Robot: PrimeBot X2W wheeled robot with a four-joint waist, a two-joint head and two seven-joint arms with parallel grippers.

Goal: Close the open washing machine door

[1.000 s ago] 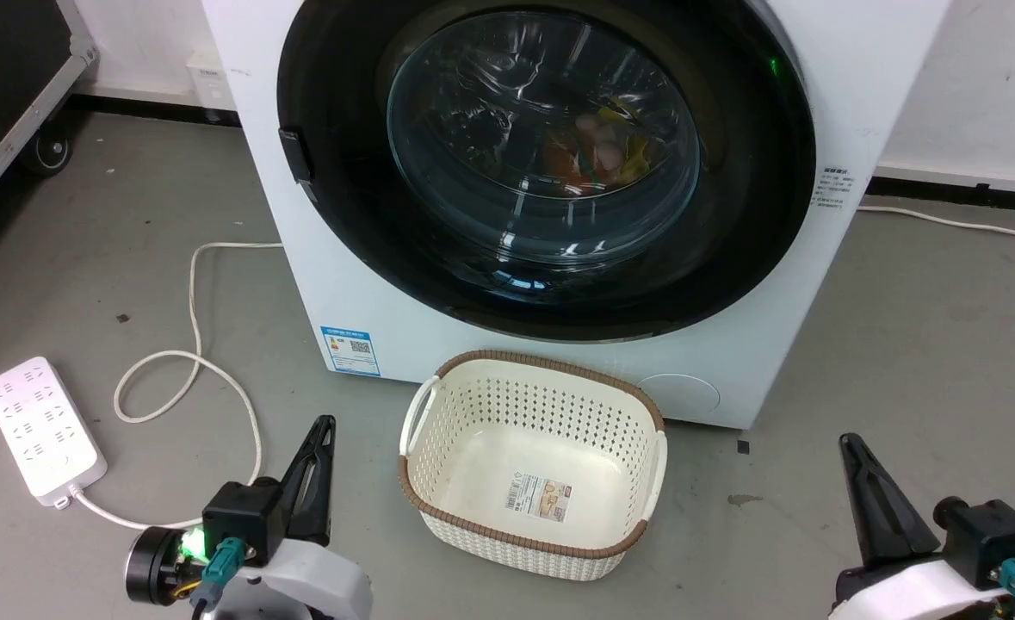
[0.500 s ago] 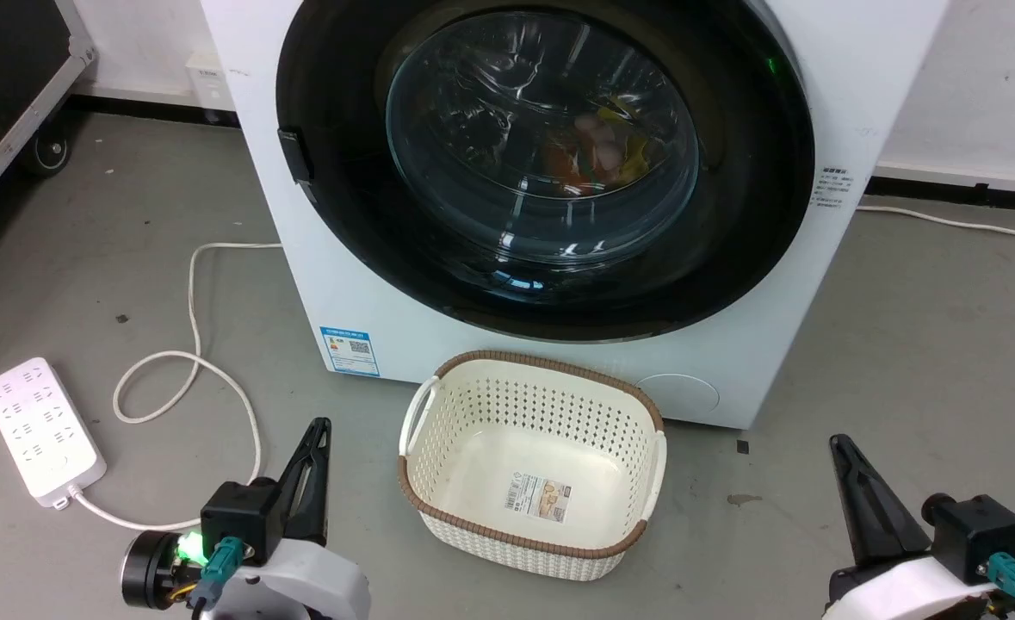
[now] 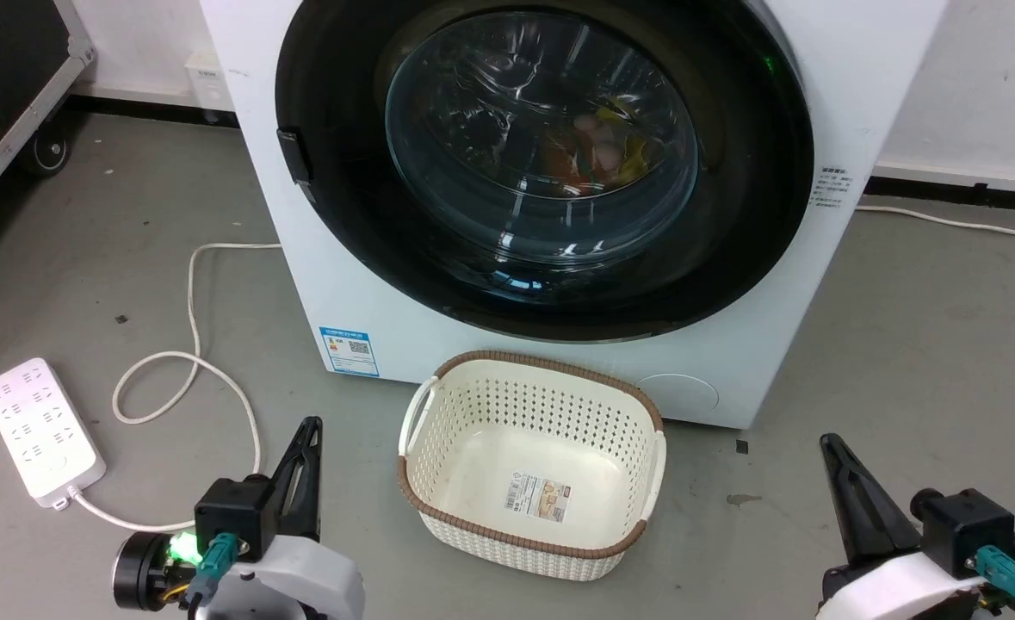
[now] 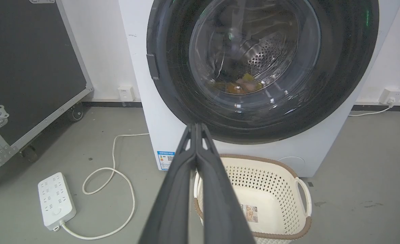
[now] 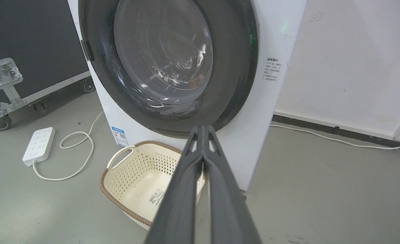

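Because the washing machine door point(image 3: 541, 164) looks shut, the left gripper point(image 3: 308, 425) and right gripper point(image 3: 829, 443) are held low, fingers point(image 4: 179, 189) together, empty.

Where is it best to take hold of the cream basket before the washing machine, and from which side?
Probably the white loop handle at the left end of the basket, approached from the left by the left gripper. The loop stands off the perforated wall, leaving a gap for one finger. The gripper is shut, so it must open first.
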